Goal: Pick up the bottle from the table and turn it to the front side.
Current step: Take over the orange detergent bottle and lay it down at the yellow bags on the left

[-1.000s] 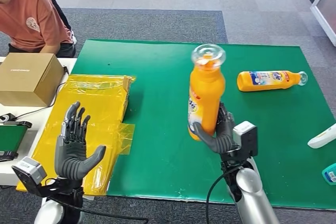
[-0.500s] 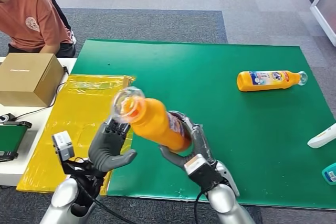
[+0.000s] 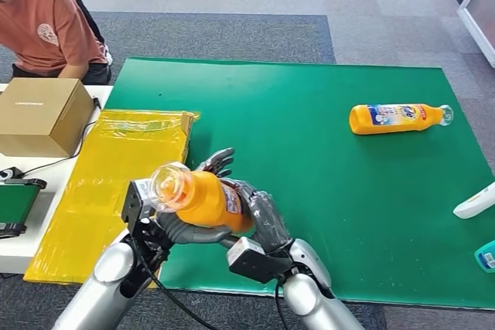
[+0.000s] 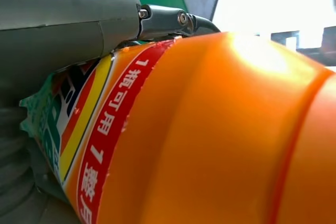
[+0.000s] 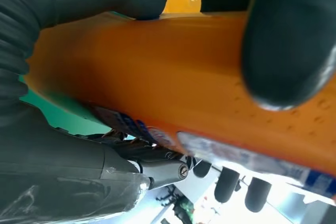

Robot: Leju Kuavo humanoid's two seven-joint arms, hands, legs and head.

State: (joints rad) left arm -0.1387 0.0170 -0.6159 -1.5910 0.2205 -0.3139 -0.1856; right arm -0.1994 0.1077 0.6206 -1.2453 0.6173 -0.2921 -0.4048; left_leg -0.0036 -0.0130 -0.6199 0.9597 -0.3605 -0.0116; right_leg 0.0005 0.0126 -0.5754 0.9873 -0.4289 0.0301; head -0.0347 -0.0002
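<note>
An orange bottle (image 3: 204, 199) with a clear cap (image 3: 166, 187) lies tilted on its side in the air over the near edge of the green mat (image 3: 350, 191). Its cap points left and toward me. My right hand (image 3: 265, 218) grips its base end, thumb and fingers wrapped around the body (image 5: 178, 72). My left hand (image 3: 189, 229) cups the bottle from below near the neck, its fingers (image 3: 216, 161) reaching up behind it. Up close, the colourful label (image 4: 79, 129) shows beside the left thumb (image 4: 59, 24).
A second orange bottle (image 3: 397, 118) lies on its side at the mat's far right. A yellow plastic bag (image 3: 117, 168) covers the left part of the table, with a cardboard box (image 3: 41, 113) beyond it. A person (image 3: 41, 28) in an orange shirt sits at the far left. A white object (image 3: 476, 200) lies at the right edge.
The right hand has carried the bottle leftward and tipped it from upright onto its side. The left hand has moved from an open pose and closed in under the bottle.
</note>
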